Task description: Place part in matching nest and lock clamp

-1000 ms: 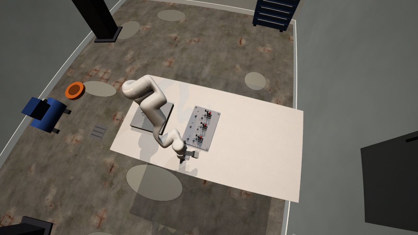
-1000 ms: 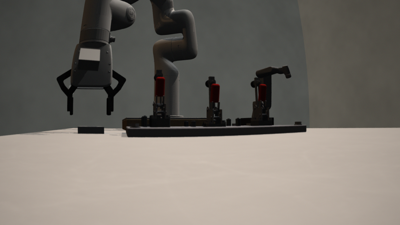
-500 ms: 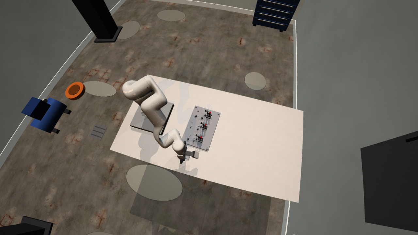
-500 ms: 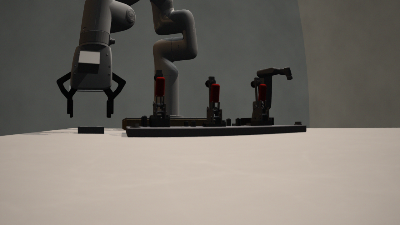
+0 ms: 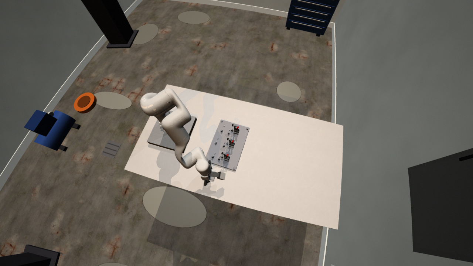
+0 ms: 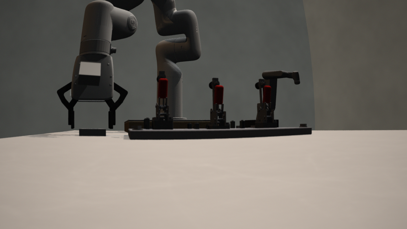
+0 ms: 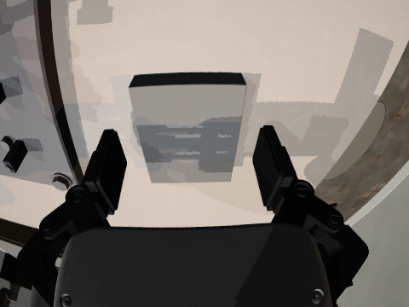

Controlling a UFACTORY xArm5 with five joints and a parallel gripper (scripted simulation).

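The part [image 7: 189, 125] is a flat grey rectangular block lying on the white mat beside the near end of the fixture plate [image 5: 228, 145]. It also shows in the low side view [image 6: 92, 131] and from above [image 5: 220, 175]. My gripper [image 6: 90, 124] is open and empty. It hangs straight over the part, with its fingertips just above the part's top and one finger on each side [image 7: 190, 162]. The fixture carries three toggle clamps with red handles [image 6: 162, 88] [image 6: 218, 94] [image 6: 266, 93]. The right-hand clamp's bar [image 6: 280, 74] stands raised.
The arm's grey base plate [image 5: 172, 133] lies behind the fixture. The mat's near edge [image 5: 185, 190] is close to the part. On the floor are an orange ring [image 5: 84, 102], a blue drum [image 5: 51, 128], a black column [image 5: 109, 21] and a blue cabinet [image 5: 310, 14].
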